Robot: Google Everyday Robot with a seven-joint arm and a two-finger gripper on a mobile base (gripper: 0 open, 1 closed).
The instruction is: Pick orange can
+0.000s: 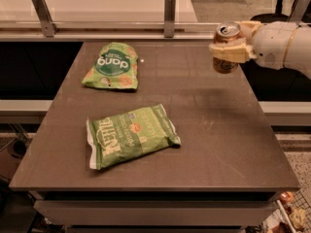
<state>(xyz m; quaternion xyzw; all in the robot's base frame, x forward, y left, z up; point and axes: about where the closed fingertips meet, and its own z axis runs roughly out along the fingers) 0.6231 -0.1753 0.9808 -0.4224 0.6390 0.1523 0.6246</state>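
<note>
The orange can (225, 64) is an orange-gold drink can with a silver top and pull tab. It hangs upright in the air above the right side of the dark table (214, 130), clear of the surface. My gripper (228, 50) comes in from the right on a white arm and is shut around the can's middle, its cream fingers (224, 52) wrapping the can's side.
Two green snack bags lie on the table: one (112, 66) at the back left, a larger one (130, 136) at the front middle. A railing with metal posts (169, 8) runs behind the table. The table's right edge is below the arm.
</note>
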